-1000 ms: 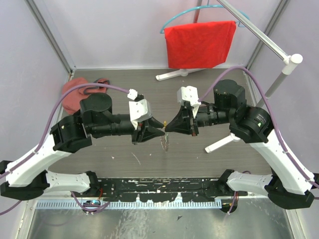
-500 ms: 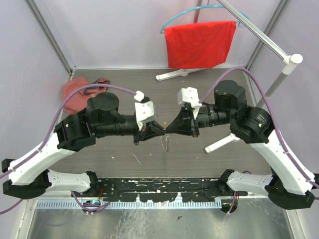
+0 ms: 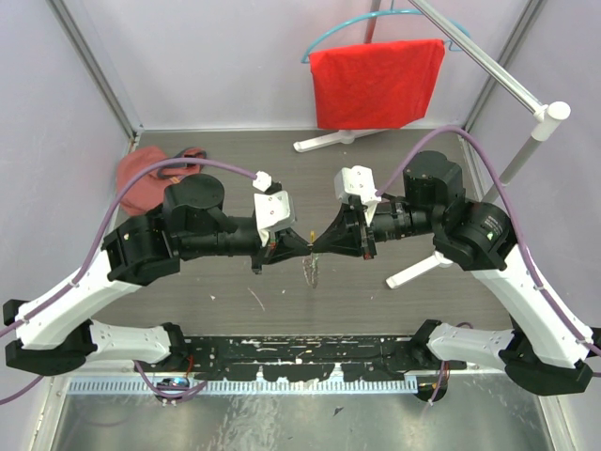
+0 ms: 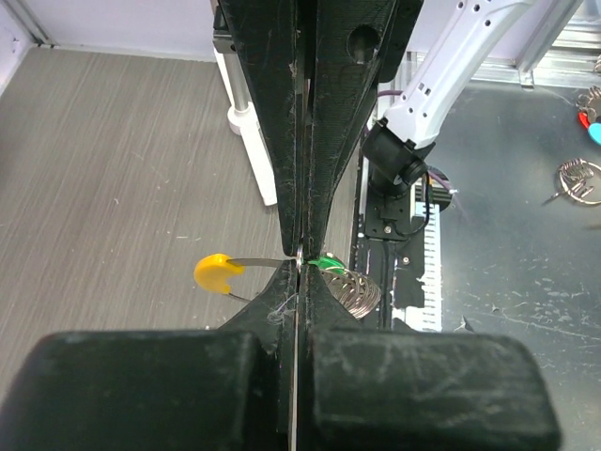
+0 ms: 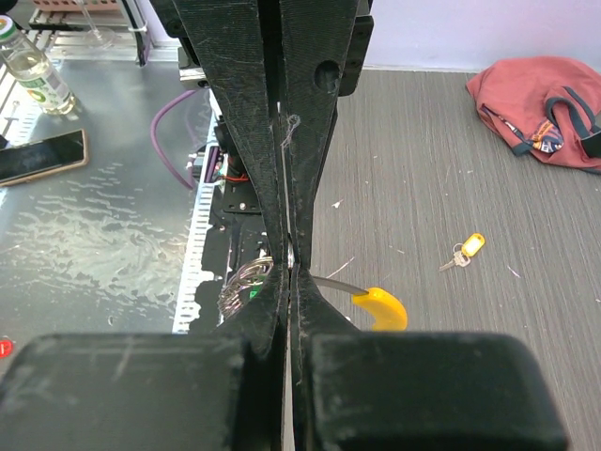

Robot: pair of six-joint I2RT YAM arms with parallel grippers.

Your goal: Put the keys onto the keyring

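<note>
My left gripper (image 3: pixel 299 244) and right gripper (image 3: pixel 321 242) meet tip to tip above the table's middle. Both are shut on the keyring (image 3: pixel 308 271), whose silvery coils hang below the tips. In the left wrist view the shut tips (image 4: pixel 299 263) pinch its wire, with the curved yellow segment (image 4: pixel 218 272) to the left and the green key head (image 4: pixel 329 263) and coils (image 4: pixel 357 289) to the right. In the right wrist view the shut tips (image 5: pixel 286 268) hold the same wire, between the yellow segment (image 5: pixel 380 308) and the coils (image 5: pixel 242 282). A small key with a yellow tag (image 5: pixel 467 250) lies on the table.
A red pouch with cords (image 3: pixel 155 174) lies at the back left. A red cloth (image 3: pixel 376 80) hangs on a white stand whose foot (image 3: pixel 418 271) reaches under the right arm. Spare rings (image 4: pixel 577 178) lie on the metal shelf at the near edge.
My left gripper has closed its jaws next to the right gripper's tips. The keyring hangs a little lower between them. The right arm has barely moved.
</note>
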